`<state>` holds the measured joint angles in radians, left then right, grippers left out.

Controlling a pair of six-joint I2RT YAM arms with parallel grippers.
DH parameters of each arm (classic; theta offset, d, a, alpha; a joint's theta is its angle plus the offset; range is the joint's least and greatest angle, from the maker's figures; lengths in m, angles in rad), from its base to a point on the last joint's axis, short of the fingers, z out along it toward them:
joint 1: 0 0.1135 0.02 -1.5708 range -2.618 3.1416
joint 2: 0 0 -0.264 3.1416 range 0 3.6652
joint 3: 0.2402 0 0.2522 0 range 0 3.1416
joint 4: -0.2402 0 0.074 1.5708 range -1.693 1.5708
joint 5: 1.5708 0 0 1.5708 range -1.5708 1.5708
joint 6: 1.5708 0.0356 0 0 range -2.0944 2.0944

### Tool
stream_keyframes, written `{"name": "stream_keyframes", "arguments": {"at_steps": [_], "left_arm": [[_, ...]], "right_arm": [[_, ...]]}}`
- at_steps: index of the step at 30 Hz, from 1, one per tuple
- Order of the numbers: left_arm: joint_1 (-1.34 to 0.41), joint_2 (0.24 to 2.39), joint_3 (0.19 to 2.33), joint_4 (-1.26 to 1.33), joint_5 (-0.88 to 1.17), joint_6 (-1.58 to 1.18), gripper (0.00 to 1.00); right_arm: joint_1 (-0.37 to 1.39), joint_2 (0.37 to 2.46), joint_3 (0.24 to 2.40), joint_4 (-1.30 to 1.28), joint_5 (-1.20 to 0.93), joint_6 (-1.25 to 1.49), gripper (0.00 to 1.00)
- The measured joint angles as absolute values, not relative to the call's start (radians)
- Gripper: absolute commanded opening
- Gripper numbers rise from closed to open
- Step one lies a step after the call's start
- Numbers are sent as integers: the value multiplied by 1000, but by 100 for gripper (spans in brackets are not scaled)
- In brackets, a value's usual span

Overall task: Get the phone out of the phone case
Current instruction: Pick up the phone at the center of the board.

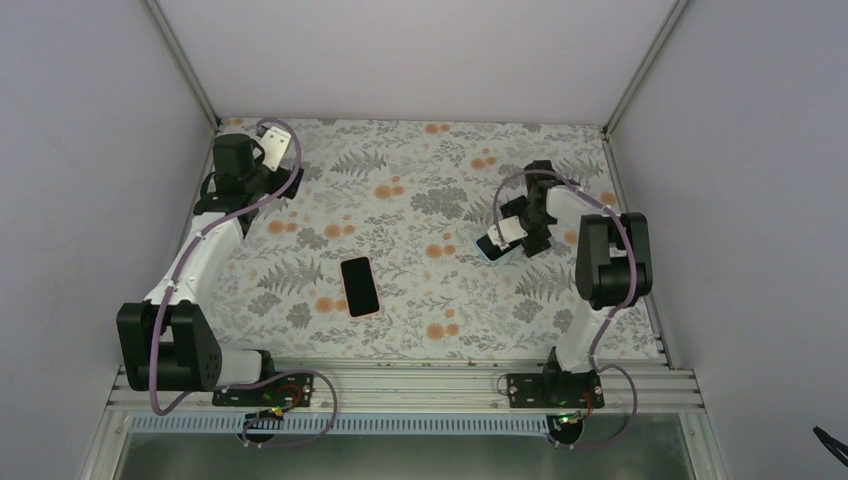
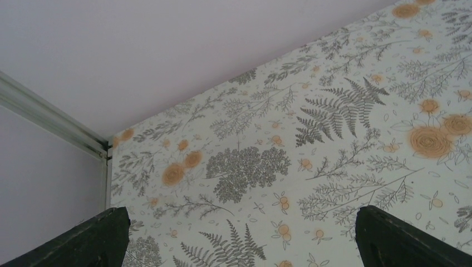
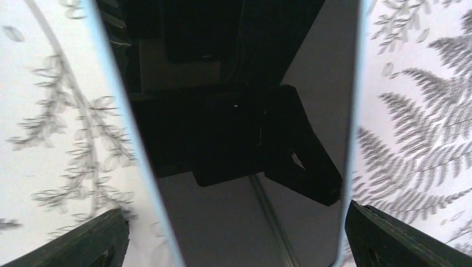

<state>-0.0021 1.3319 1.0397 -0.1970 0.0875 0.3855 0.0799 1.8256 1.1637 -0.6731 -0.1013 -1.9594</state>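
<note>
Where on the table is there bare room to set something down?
Free: the far middle, between left gripper and right gripper, and near right of the black phone. Crowded at the blue-edged case under the right gripper.

The middle of the table (image 1: 420,200) lies open, with only a flat black slab (image 1: 360,286) lying low in it. The left gripper (image 2: 239,233) sits tucked in the far left corner. The right gripper (image 3: 236,233) straddles a blue-rimmed phone (image 1: 491,248) at the right. Walls (image 1: 420,50) close three sides.
</note>
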Motion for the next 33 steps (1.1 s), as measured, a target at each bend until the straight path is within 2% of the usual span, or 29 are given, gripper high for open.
{"name": "stream_keyframes", "arguments": {"at_steps": [14,19,26,31,33], "left_arm": [[11,1324,1008,-208,178,444,100],[11,1327,1008,-228,230,467,100],[11,1349,1009,-257,263,485,100],[11,1350,1009,-266,293,487,100],[11,1353,1010,-270,311,490,100]], "right_arm": [[154,2083,1517,-895,27,-1951,100],[163,2108,1543,-955,61,-1952,100],[165,2126,1574,-992,73,-1942,92],[165,2106,1540,-971,60,-1882,91],[165,2072,1486,-950,46,-1848,86]]}}
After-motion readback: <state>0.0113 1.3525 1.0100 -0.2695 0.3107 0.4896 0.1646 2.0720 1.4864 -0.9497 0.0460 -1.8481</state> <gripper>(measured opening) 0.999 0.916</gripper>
